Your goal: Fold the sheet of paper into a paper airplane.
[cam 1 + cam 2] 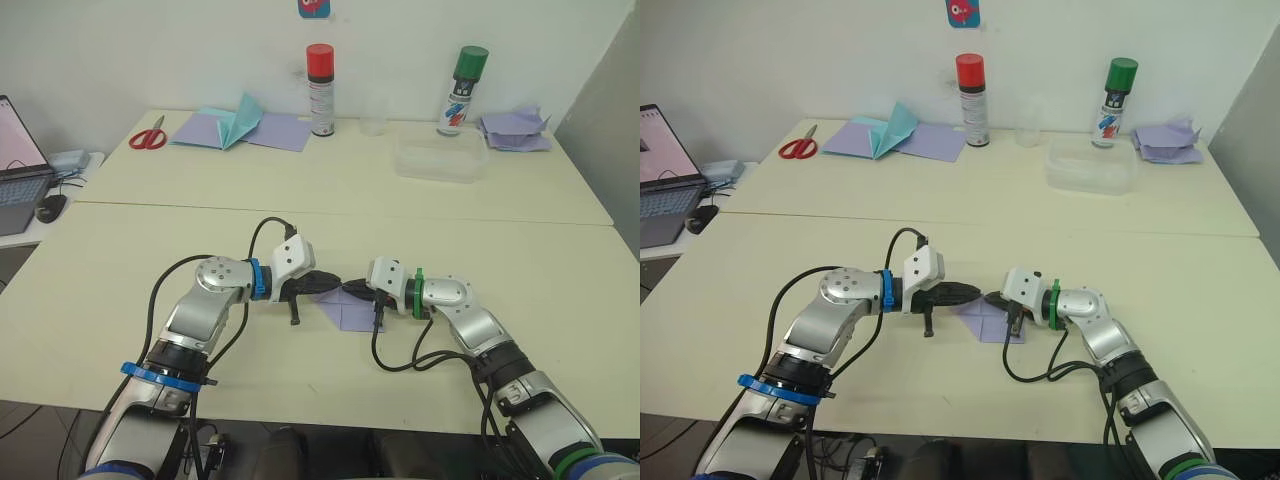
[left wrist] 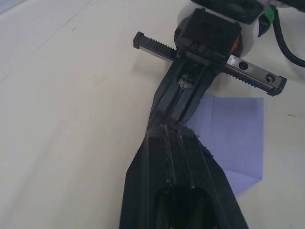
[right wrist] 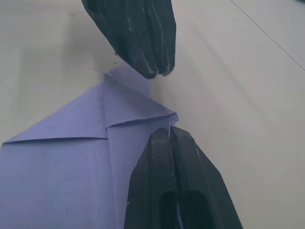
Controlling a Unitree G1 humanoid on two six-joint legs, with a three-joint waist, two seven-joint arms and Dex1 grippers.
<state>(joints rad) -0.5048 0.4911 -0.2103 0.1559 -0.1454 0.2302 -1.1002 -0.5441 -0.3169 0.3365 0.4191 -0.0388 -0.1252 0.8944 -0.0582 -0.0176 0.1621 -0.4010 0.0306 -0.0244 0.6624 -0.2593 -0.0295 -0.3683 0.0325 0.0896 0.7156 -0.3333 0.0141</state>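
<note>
- Both grippers meet tip to tip over the near table: left gripper [image 1: 330, 283] with its fingers pressed together; right gripper [image 3: 161, 138] likewise closed, its tips resting at a folded edge of the sheet of paper [image 1: 350, 308]. Whether either one pinches the paper cannot be told.
- Lavender sheet lies flat near the middle of the near table [image 1: 120, 300], beneath and between the two grippers; two corner flaps are folded in to a point, with straight creases showing.
- Bare tabletop surrounds the sheet on all sides; the near edge is well apart.
- Far table carries scissors [image 1: 148, 136], a pale-blue folded shape on lavender sheets [image 1: 240, 122], two spray cans [image 1: 320, 90], a clear tray [image 1: 438, 160] and a heap of lavender papers [image 1: 515, 130].
</note>
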